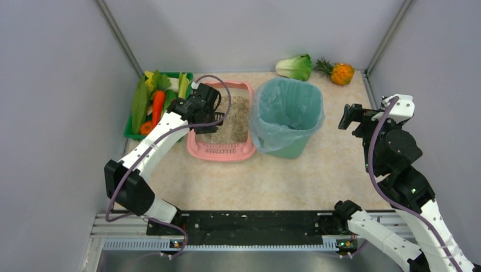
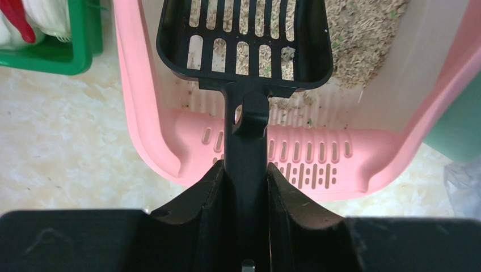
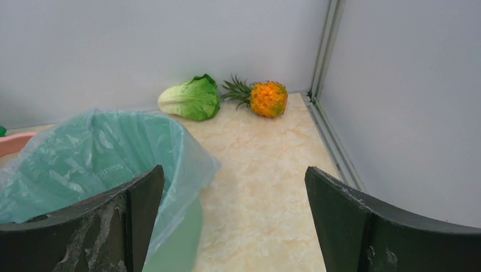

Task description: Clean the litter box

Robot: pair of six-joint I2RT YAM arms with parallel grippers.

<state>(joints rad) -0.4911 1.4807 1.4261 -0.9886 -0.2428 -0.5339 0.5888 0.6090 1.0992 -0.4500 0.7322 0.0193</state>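
The pink litter box (image 1: 222,149) sits mid-table, its slotted grille end nearest me and grey-beige litter (image 1: 235,116) in its far part. My left gripper (image 1: 207,106) hovers over its left side, shut on the handle of a black slotted scoop (image 2: 245,39). In the left wrist view the gripper (image 2: 245,170) clamps the handle. The scoop head sits low over the box floor, just beyond the grille (image 2: 300,156), with litter (image 2: 363,28) past it. My right gripper (image 1: 351,116) is open and empty, raised to the right of the bin; it also shows in the right wrist view (image 3: 233,175).
A teal bag-lined bin (image 1: 286,113) stands against the litter box's right side; it also shows in the right wrist view (image 3: 85,164). A green crate (image 1: 129,131) of vegetables is to the left. A lettuce (image 1: 295,67) and a pineapple (image 1: 338,72) lie at the back wall.
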